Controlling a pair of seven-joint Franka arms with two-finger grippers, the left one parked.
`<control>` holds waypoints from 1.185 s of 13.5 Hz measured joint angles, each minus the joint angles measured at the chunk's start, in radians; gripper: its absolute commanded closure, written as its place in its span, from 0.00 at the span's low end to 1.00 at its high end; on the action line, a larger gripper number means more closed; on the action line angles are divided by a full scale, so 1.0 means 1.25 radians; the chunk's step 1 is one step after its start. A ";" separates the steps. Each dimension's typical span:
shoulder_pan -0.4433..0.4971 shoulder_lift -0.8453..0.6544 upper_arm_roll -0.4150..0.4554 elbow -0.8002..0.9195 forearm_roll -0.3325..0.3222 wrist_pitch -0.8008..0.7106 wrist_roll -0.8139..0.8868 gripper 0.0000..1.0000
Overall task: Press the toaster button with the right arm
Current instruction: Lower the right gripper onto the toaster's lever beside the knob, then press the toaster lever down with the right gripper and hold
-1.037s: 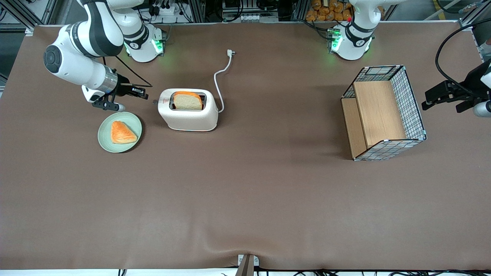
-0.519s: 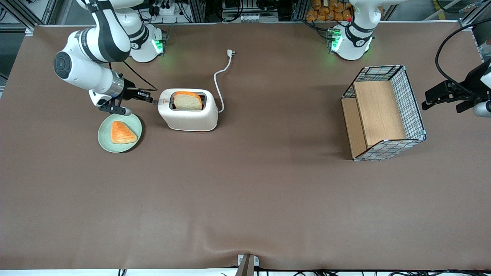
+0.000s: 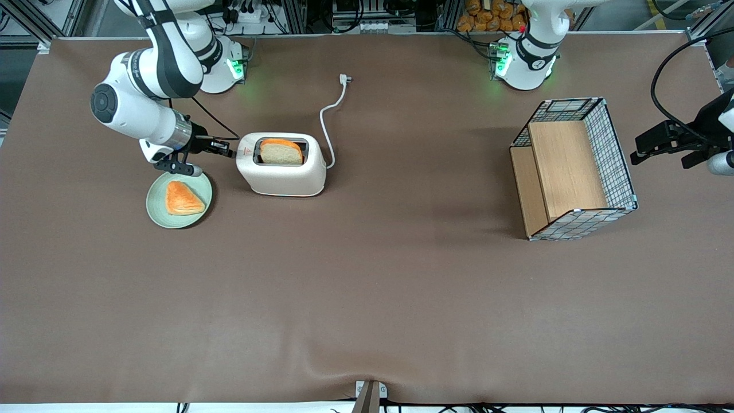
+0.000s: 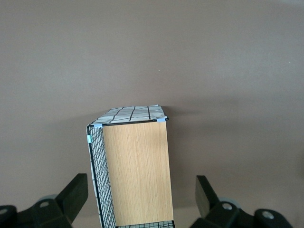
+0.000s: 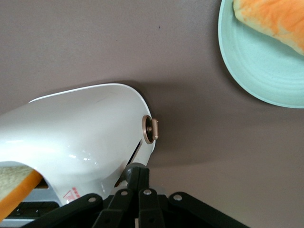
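One real risk: slipping off the toaster button [image 5: 129, 172]. Small tab on the toaster's [image 3: 281, 175] narrow red-marked end, mostly covered by the gripper [image 3: 227, 152], so not much to push on. Fingers together, tips resting at the tab by the look of it. Push off-line and likely a skid down the glossy curved shell, lever not latched. Too much sideways shove and prob. the whole toaster slides along the table, light body, nothing bracing it. Could also catch the bronze knob [image 5: 151, 129] just beside the lever slot instead.

Looks-wise: cream-white rounded box, shiny, one wide top slot w/ a bread slice [image 3: 281, 152] standing up out of it, so apparently not yet pressed down. Thin white cord [image 3: 328, 123] trailing toward the arm-base edge, plug lying loose. Sits toward the working arm's end of the table, closer to the arm-base edge than the camera edge.

Right arm [image 3: 143, 115] reaching in low from that end. Green plate [image 3: 153, 213] w/ a pastry [image 3: 183, 198] near, closer to the camera. Wire basket [image 3: 622, 166] well apart, toward the parked arm's end.
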 measured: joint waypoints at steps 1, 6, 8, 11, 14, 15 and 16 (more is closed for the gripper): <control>0.004 0.005 0.000 -0.002 0.000 0.009 0.000 1.00; 0.010 0.016 0.000 -0.011 0.000 0.034 -0.007 1.00; 0.014 0.023 0.000 -0.021 0.002 0.056 -0.021 1.00; 0.015 0.031 0.000 -0.025 0.007 0.070 -0.028 1.00; 0.016 0.033 0.000 -0.027 0.009 0.075 -0.031 1.00; 0.016 0.034 0.000 -0.028 0.011 0.079 -0.032 1.00; 0.016 0.036 0.000 -0.030 0.014 0.084 -0.034 1.00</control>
